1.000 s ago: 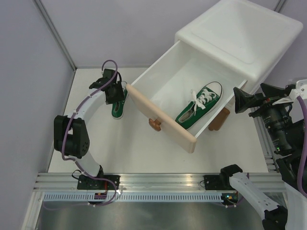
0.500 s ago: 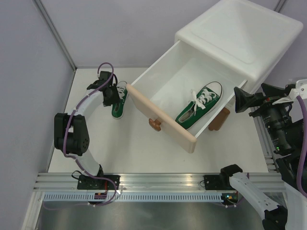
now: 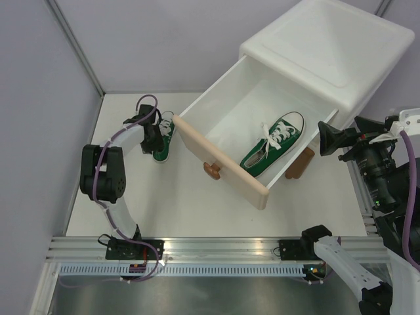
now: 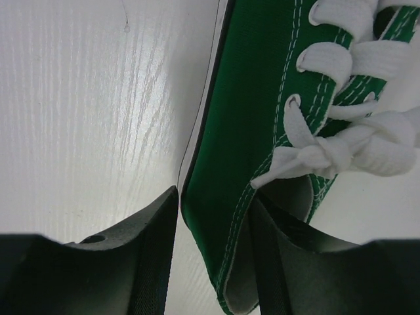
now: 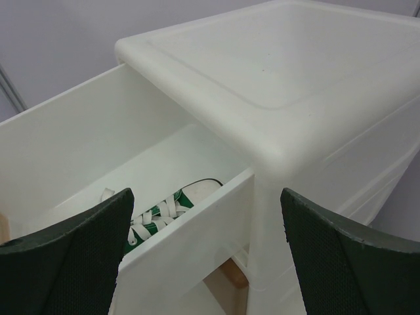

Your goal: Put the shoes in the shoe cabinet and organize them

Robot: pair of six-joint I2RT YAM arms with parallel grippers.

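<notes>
step: picking up the green shoe (image 3: pixel 161 147) from the table (image 3: pixel 197 210).
shoe spot: at 9 o'clock from the open drawer (image 3: pixel 226 169), just beside its front.
left claw (image 4: pixel 213 197): one finger inside the shoe, one outside; cannot tell if it squeezes.
left arm: elbow bent, claw tipped down.
right claw (image 5: pixel 205 193): wide open, empty, at 5 o'clock from the shoe cabinet (image 3: pixel 328 46).
next: squeeze, lift, carry toward 3 o'clock, set it beside the twin shoe (image 3: pixel 272 152).

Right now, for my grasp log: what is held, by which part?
Left fingers straddle the side wall of the green sneaker near its heel; clamping unclear. Right fingers hold nothing.
</notes>
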